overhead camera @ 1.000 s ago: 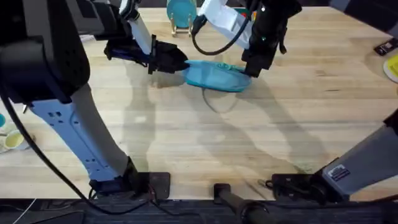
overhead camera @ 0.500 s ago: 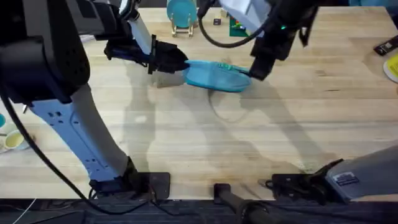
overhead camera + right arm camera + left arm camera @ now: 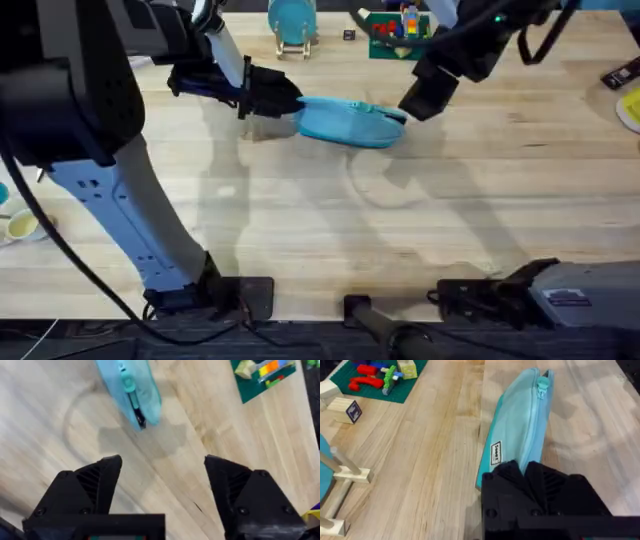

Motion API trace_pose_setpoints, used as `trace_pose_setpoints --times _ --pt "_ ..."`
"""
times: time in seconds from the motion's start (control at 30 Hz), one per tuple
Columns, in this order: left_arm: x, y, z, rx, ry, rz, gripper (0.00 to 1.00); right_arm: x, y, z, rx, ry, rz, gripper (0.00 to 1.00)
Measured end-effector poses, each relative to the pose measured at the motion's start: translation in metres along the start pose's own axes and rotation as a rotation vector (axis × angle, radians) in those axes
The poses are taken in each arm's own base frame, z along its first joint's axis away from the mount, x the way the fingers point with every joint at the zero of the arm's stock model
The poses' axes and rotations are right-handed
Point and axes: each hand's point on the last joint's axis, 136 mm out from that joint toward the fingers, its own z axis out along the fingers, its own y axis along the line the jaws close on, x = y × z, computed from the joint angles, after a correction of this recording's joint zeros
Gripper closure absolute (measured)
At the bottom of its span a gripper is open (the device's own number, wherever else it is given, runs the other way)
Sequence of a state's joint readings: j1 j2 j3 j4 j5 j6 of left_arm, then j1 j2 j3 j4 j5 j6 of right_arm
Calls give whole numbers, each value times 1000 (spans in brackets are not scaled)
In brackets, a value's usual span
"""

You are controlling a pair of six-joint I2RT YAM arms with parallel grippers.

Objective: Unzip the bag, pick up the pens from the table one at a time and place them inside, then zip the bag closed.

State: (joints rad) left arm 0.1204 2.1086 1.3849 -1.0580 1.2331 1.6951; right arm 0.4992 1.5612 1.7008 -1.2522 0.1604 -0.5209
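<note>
Left gripper (image 3: 283, 98) clamped on left end of bag (image 3: 348, 121), far centre of table (image 3: 300, 220). Right gripper (image 3: 162, 482) spread wide, holding nothing, just right of bag. Zipper partly open, teal pull tab (image 3: 542, 381) at right end.

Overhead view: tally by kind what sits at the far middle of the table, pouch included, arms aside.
Light blue bag: 1
Teal disc on wooden stand: 1
Green plate of toy bricks: 1
Small block: 1
Total: 4
</note>
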Motion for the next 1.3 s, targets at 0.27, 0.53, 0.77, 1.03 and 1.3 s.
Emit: trace_pose_setpoints --times 0.27,0.53,0.77,1.03,1.3 --pt "0 0 0 0 0 0 960 -24 10 -5 -72 -123 62 5" --pt "0 0 0 0 0 0 960 -40 27 -11 -241 -238 82 3" --pt "0 0 0 0 0 0 960 -37 18 3 -279 -223 98 5" --pt "0 0 0 0 0 0 960 -36 25 43 -347 -134 67 5" --pt "0 0 0 0 0 0 959 -40 28 70 -380 -99 64 26"
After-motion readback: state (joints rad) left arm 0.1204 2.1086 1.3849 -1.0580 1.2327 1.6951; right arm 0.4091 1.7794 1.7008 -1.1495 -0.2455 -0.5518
